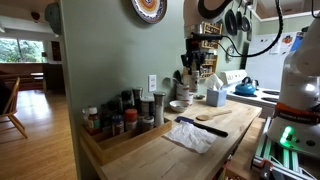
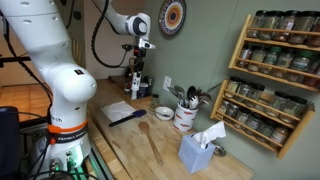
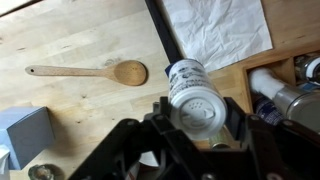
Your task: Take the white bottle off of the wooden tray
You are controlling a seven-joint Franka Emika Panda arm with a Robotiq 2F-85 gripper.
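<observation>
So the tool (image 3: pixel 195 110) was clamped on the white bottle (image 3: pixel 188 85), one finger (image 3: pixel 161 110) on each side of it. In the wrist view the bottle hung in the air over the bench (image 3: pixel 70 30), right by the edge of the wooden tray (image 1: pixel 120 150), which was packed with other jars. Under it on the bench were a wooden spoon (image 3: pixel 95 71), a black-handled spatula (image 3: pixel 162 35) and a crumpled white paper (image 3: pixel 222 28), with a grey box (image 3: pixel 22 135) off in the corner.
</observation>
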